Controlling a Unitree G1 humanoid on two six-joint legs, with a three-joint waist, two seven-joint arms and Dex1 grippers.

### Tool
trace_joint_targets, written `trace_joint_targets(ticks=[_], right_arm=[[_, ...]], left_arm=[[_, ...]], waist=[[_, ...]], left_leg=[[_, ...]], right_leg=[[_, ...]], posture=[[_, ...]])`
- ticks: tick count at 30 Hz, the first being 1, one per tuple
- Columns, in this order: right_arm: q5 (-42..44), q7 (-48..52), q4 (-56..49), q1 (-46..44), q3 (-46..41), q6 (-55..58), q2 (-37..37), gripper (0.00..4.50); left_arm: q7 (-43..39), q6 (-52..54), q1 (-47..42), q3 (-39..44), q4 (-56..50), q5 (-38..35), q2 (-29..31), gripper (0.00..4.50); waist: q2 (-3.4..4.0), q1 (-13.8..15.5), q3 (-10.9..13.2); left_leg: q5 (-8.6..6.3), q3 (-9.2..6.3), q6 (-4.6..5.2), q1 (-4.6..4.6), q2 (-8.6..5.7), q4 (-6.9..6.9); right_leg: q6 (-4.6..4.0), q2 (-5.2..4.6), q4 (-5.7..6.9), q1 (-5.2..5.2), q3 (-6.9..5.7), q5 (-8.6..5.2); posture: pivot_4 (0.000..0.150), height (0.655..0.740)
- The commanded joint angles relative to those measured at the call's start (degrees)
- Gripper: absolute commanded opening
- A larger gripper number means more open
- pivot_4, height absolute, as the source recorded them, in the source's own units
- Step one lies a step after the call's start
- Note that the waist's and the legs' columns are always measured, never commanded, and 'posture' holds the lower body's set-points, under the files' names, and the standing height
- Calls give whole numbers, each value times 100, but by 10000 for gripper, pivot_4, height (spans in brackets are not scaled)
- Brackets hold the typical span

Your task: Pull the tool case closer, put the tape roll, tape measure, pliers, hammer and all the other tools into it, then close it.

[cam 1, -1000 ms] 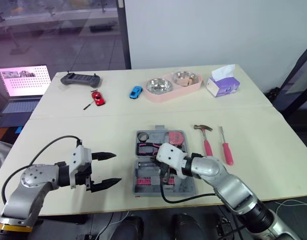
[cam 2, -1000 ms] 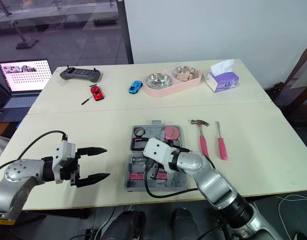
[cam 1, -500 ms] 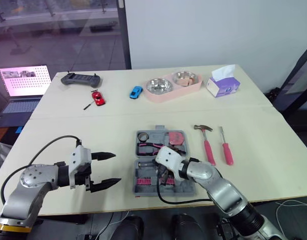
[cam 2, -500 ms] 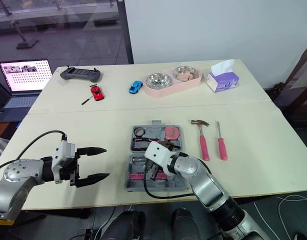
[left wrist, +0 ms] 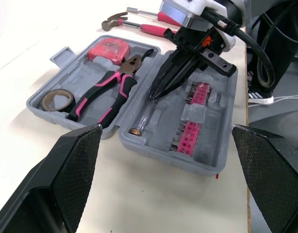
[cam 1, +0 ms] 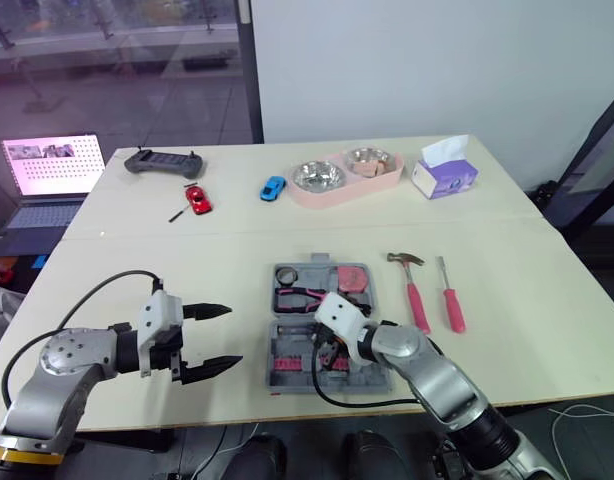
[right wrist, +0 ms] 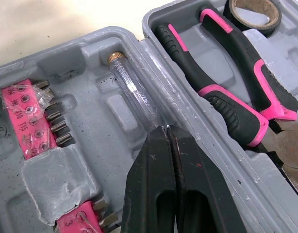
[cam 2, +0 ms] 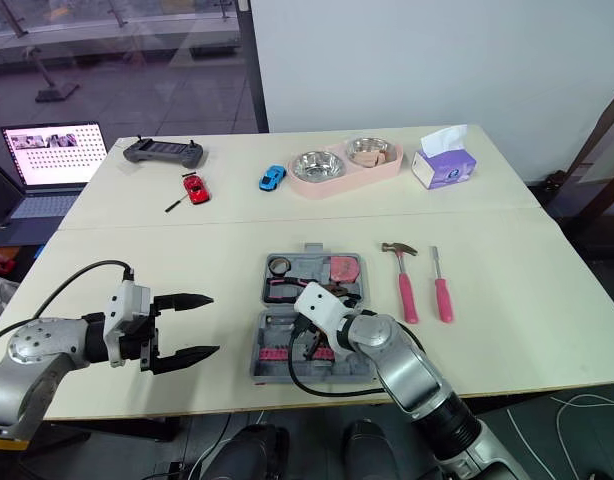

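Observation:
The grey tool case (cam 1: 319, 258) lies open near the table's front edge. Its far half holds the tape roll (cam 1: 285, 272), pink-handled pliers (cam 1: 302, 293) and pink tape measure (cam 1: 352, 277). The near half holds pink bit strips (left wrist: 192, 116) and a clear-handled driver (right wrist: 134, 90). My right gripper (right wrist: 168, 129) is shut and empty inside the near half, its tips at the end of that driver. To the right of the case lie the hammer (cam 1: 413, 286) and a pink screwdriver (cam 1: 452, 300). My left gripper (cam 1: 222, 338) hovers open left of the case.
At the back stand a pink double bowl (cam 1: 347, 170), a tissue box (cam 1: 444, 172), a blue toy car (cam 1: 272, 185), a red toy car (cam 1: 195, 196) and a black controller (cam 1: 162, 160). A laptop (cam 1: 47, 175) sits off the table's left side.
My right gripper has stayed shut in the case's near half and sunk lower. The left gripper has held still.

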Motion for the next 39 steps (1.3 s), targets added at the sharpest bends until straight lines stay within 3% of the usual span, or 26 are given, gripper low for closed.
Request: trace_joint_targets(ticks=[1,4,9,11,14,19,21,28,39], right_arm=[[-50,58,94,61,150,313,-52,569],[48,32,-139,-45,-87,159,-19,569],[608,146,-1132,-181,-1089,-418,-48,569],[966,406,-1593,-122,-1758,-431,-373,569],[1677,1070,-2002,451,-2981,-467,-1077,569],[2133,2005,-1595,1971,-4498,-1111,-2084,569],[2394,2272,-1143,2418,-5153,-1120,-2252,8094],[2674,2670,-263,3239,-6713,-1569,-2575,43817],[2738,2659,-207,3438,-6717,-1904,-2624,44480]], left_arm=[[17,-143,-44,100,-71,-22,3,45000],[52,-185,-82,84,-45,1,-30,45000],[186,12,-105,112,12,-56,-40,45000],[174,-117,-61,164,155,5,-30,45000],[132,-354,90,356,550,125,69,45000],[101,-683,256,746,1115,163,179,45000],[128,-757,297,957,1368,153,230,45000],[-229,-888,803,1694,1901,89,697,45000],[-359,-1198,789,1830,2137,186,765,45000]], waist=[[-1,-1,-3],[0,-2,-2],[4,-6,3],[5,-4,4],[3,35,5],[7,134,12],[9,131,13],[10,121,14],[18,130,18]], left_leg=[[0,0,0,0,0,0],[0,-1,0,0,0,-1],[0,0,0,-14,-1,0],[0,-1,0,-14,0,-1],[-2,-1,4,-14,-1,-2],[-13,2,20,-15,0,-3],[-13,7,20,-15,1,0],[-14,14,20,-12,8,-5],[-18,17,21,-15,5,-5]], right_leg=[[0,0,0,0,0,0],[1,0,0,0,0,-1],[2,-1,1,6,1,0],[2,0,1,6,0,0],[7,-2,-5,11,-1,-4],[6,-9,-27,24,-6,-19],[-2,-20,-36,30,-6,-24],[-7,-22,-50,33,3,-24],[-10,-39,-66,39,3,-27]], posture=[[1500,7370],[1500,7370],[1500,7370],[1500,7370],[1500,7370],[1500,7370],[1500,7370],[1500,7370],[1500,7370]])
